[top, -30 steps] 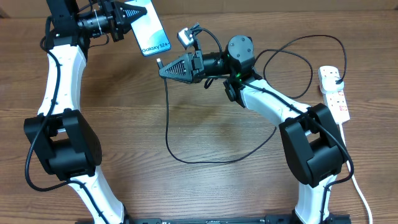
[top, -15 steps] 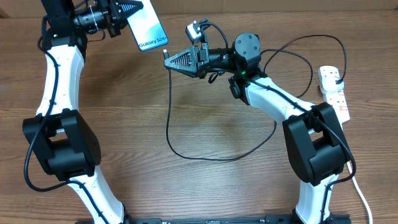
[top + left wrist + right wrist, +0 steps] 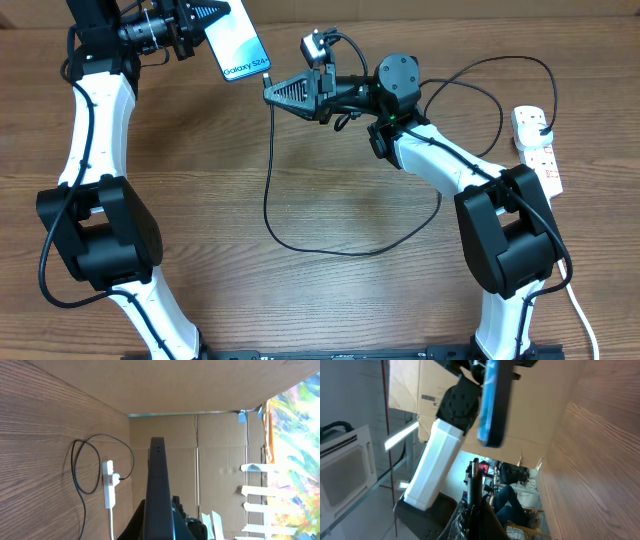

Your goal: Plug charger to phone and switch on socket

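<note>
My left gripper (image 3: 212, 20) is shut on the phone (image 3: 240, 45), holding it in the air at the top left, blue-teal screen up and "Galaxy" end toward the right arm. The phone shows edge-on in the left wrist view (image 3: 158, 485) and in the right wrist view (image 3: 492, 400). My right gripper (image 3: 272, 92) is shut on the charger cable's connector tip (image 3: 476, 477), a short gap below the phone's bottom end. The black charger cable (image 3: 290, 230) hangs down, loops over the table and runs to its plug in the white socket (image 3: 535, 145) at the right edge.
The socket strip also shows in the left wrist view (image 3: 108, 485), with its white cord running off. The wooden table (image 3: 330, 300) lies below both raised grippers. Cardboard boxes (image 3: 220, 435) stand beyond the table's far edge.
My right gripper has moved forward with the connector tip, closing the gap to the phone's bottom end. The left gripper lifted the phone slightly earlier and now holds still.
</note>
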`<state>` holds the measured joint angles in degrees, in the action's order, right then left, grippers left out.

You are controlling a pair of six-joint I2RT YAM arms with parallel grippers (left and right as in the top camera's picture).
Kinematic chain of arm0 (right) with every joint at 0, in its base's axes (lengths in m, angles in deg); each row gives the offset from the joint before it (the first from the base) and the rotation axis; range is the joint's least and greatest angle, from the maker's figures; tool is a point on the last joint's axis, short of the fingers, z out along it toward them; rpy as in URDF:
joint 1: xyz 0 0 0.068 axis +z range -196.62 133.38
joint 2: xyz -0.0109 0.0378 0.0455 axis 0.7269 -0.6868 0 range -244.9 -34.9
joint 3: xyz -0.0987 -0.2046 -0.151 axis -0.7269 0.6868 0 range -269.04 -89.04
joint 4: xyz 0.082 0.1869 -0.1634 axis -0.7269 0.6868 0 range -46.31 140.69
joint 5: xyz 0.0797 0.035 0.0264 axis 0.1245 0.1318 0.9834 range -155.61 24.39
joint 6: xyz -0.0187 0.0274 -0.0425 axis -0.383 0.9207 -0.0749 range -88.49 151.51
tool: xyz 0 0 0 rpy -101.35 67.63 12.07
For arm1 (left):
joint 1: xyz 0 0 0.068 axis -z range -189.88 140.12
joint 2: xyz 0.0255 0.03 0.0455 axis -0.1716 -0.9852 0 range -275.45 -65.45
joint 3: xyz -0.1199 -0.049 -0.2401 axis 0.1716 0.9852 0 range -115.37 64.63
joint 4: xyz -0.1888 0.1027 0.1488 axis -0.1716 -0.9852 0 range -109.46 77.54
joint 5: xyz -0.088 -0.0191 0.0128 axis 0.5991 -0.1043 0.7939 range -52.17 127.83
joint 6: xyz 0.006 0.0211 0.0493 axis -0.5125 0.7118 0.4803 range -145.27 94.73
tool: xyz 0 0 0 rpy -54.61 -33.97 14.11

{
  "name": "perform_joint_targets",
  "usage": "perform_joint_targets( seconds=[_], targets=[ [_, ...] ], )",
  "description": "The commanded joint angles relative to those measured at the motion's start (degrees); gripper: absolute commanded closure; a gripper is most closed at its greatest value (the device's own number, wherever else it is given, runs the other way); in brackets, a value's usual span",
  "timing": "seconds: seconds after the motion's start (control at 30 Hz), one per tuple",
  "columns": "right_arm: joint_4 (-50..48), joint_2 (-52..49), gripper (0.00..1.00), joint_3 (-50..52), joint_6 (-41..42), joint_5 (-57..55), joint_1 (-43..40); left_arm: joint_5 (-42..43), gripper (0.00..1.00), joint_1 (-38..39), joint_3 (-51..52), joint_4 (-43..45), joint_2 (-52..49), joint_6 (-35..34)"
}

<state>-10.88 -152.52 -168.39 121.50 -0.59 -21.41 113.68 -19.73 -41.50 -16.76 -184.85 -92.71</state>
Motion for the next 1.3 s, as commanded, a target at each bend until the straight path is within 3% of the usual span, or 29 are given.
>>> perform_joint_targets(
  seconds=[0.0,0.53,1.27],
  targets=[
    [-0.9,-0.35,0.96,-1.03,1.57,-0.94,0.0,0.61,0.96,0.59,-0.42,0.52,0.02,-0.76],
    [-0.92,-0.35,0.96,-1.03,1.51,-0.92,0.0,-1.29,0.96,1.42,-0.42,5.6,0.02,-6.16],
    [-5.14,-0.37,0.96,-1.03,-0.28,-0.24,0.0,-1.51,0.96,2.91,-0.42,6.75,0.02,-8.09]
  ],
)
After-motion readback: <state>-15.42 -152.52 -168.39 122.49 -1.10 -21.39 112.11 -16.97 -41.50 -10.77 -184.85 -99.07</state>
